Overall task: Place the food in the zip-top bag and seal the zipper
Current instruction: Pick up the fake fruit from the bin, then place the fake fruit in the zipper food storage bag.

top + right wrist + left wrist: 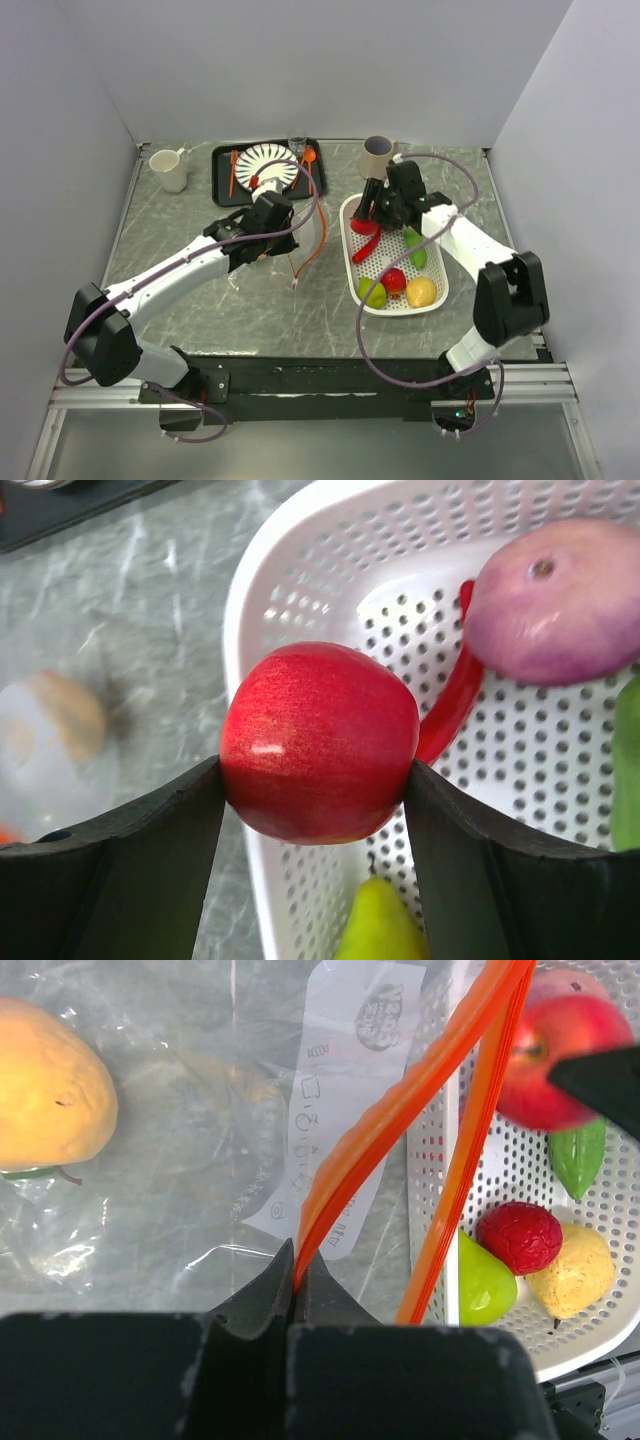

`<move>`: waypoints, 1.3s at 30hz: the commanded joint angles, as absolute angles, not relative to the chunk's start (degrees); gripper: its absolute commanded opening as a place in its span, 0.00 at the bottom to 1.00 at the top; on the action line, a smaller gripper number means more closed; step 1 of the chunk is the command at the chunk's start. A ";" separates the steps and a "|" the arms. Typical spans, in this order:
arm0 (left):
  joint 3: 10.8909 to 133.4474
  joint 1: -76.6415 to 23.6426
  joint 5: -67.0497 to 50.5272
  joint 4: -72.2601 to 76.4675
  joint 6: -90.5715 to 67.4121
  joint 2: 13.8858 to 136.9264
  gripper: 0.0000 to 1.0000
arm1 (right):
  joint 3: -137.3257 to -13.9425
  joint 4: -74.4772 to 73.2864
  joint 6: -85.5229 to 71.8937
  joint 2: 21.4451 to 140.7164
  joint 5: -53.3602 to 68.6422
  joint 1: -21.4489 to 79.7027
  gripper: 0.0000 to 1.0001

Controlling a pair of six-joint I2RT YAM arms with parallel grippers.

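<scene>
My right gripper [313, 768] is shut on a red apple [320, 738], with both fingers pressed against its sides. It holds the apple over the left rim of the white perforated basket [245, 630]. In the basket lie a purple onion [560, 600], a red chili [366, 246], a green pear [372, 292], a red berry [394, 280] and a yellow lemon [421, 291]. My left gripper [296, 1272] is shut on the orange-red zipper [400, 1110] of the clear zip-top bag [180, 1170], which lies left of the basket. An orange fruit [50, 1085] lies inside the bag.
A black tray [220, 190] at the back holds a striped plate [268, 165] and orange cutlery [233, 172]. A white mug [170, 170] stands at the back left and a brown cup [377, 155] behind the basket. Grey walls close in three sides.
</scene>
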State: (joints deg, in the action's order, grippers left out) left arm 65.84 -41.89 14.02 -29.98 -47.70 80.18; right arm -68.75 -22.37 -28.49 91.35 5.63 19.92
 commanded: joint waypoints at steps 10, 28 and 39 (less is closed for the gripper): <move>65.30 -41.57 11.25 -26.55 -47.55 83.58 0.01 | -57.75 -14.59 -35.94 70.59 7.91 28.74 0.42; 67.15 -41.66 8.70 -26.98 -46.76 81.48 0.01 | -60.36 -9.88 -35.78 80.41 16.55 33.22 0.46; 67.94 -41.57 10.37 -28.21 -45.79 76.20 0.01 | -68.19 -16.78 -31.73 85.51 12.47 33.57 0.53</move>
State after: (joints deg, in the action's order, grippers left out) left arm 65.06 -41.76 9.96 -28.58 -47.27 79.75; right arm -61.73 -14.59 -34.46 83.96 14.50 33.26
